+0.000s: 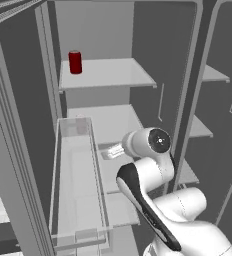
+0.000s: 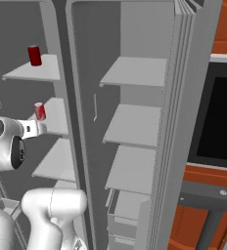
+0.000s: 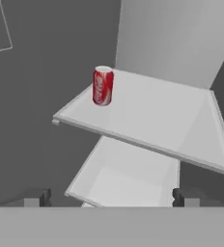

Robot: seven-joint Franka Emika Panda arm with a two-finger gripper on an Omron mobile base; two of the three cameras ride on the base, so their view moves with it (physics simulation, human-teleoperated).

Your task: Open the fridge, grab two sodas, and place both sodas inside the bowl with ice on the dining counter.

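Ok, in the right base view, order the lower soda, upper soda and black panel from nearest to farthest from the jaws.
1. lower soda, just ahead, in the left compartment.
2. upper soda, one level higher.
3. black panel, far right.

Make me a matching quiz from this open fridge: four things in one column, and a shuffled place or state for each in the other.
1. upper soda
2. lower soda
3. gripper
4. clear bin

A. see-through walls
B. on the higher shelf
C. jaws open, holding nothing
D. on the shelf just below

Pairs: 1-B, 2-D, 3-C, 4-A
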